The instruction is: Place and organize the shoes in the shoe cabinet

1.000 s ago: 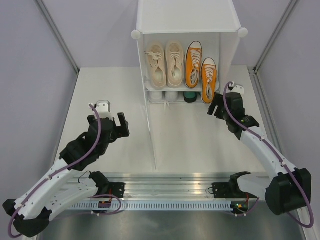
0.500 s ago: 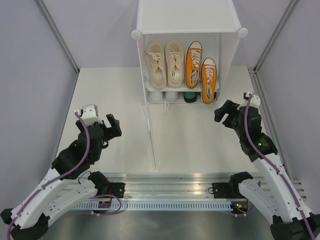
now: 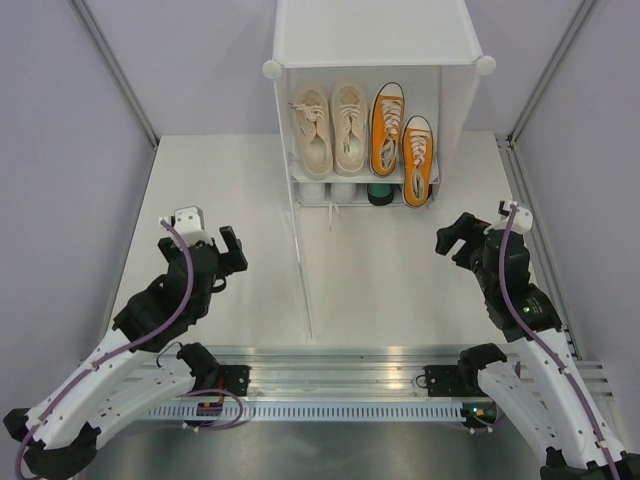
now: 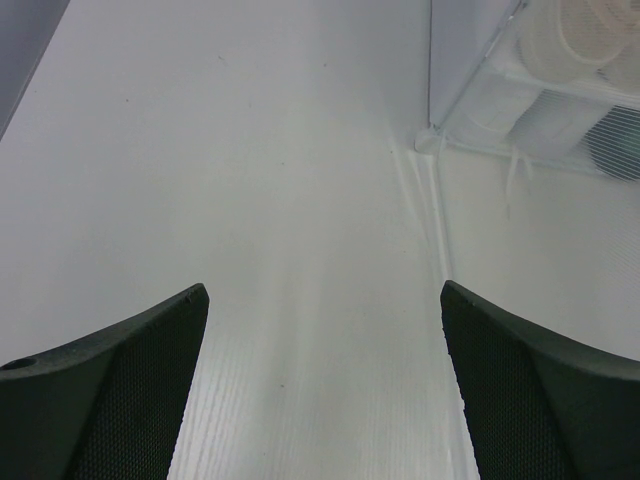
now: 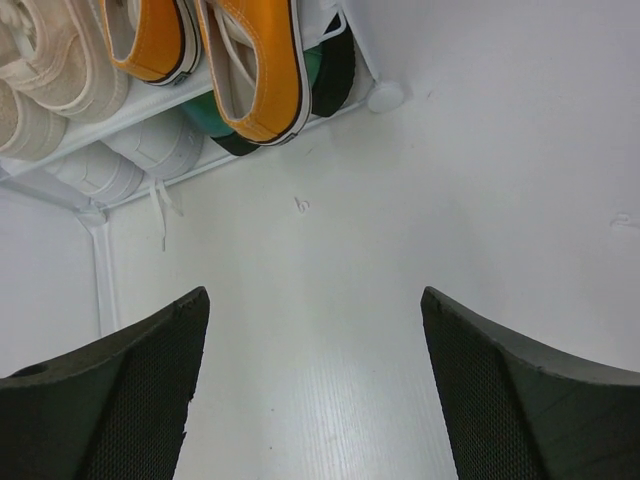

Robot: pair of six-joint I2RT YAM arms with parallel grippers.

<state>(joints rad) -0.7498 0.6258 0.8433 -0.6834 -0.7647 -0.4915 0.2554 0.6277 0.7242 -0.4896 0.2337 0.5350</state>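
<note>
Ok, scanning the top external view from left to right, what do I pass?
left gripper → cream lace-up sneakers → orange canvas sneakers → right gripper

Top external: we look steeply down from above and behind the table [image 3: 230, 180].
Wrists: we sit low over it, facing forward.
Shared: we see the shoe cabinet [image 3: 375, 30] foot everywhere.

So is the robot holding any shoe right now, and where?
No, nothing is held. The left jaws and right jaws both stand open and empty over the table. The orange sneakers and cream sneakers sit in the shoe cabinet.
</note>
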